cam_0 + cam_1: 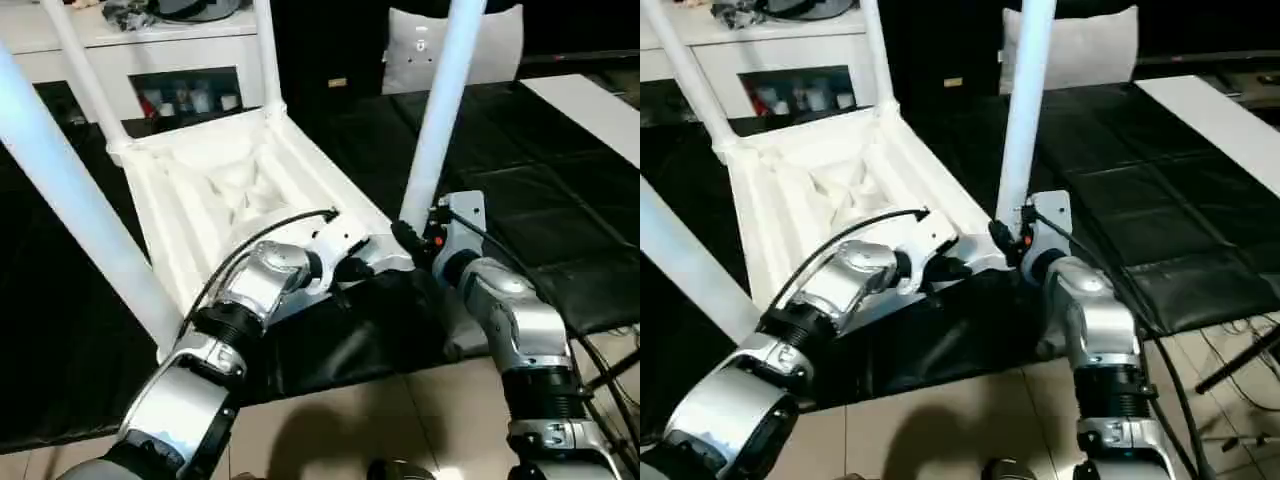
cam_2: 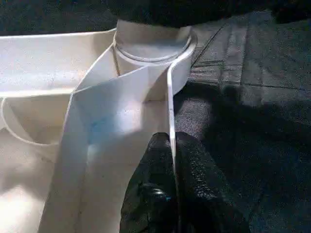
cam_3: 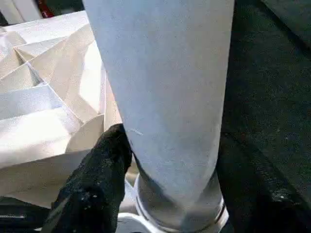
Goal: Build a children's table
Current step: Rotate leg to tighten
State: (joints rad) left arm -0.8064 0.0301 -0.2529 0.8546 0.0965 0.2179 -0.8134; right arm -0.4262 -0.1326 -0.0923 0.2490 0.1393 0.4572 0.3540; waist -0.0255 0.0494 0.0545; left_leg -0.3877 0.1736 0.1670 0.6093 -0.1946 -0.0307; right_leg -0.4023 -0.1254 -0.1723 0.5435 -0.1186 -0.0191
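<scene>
The children's table top (image 1: 200,190) lies upside down on a black mat, ribbed underside up. Legs stand in its corner sockets: near right leg (image 1: 440,110), near left leg (image 1: 70,200), two far legs (image 1: 268,50). My left gripper (image 1: 355,268) is at the top's near edge, beside the near right socket. Its fingers (image 2: 194,194) are shut on the thin white rim wall (image 2: 170,111). My right gripper (image 1: 415,240) is closed around the base of the near right leg (image 3: 165,87). One finger (image 3: 97,184) rests against the leg. The other rests against it too.
The black mat (image 1: 560,220) covers a raised work surface under the table, with tiled floor (image 1: 380,420) at its near edge. A white cabinet (image 1: 180,60) with glass doors stands behind. A white cushion (image 1: 490,45) and a white board (image 1: 590,105) lie at the back right.
</scene>
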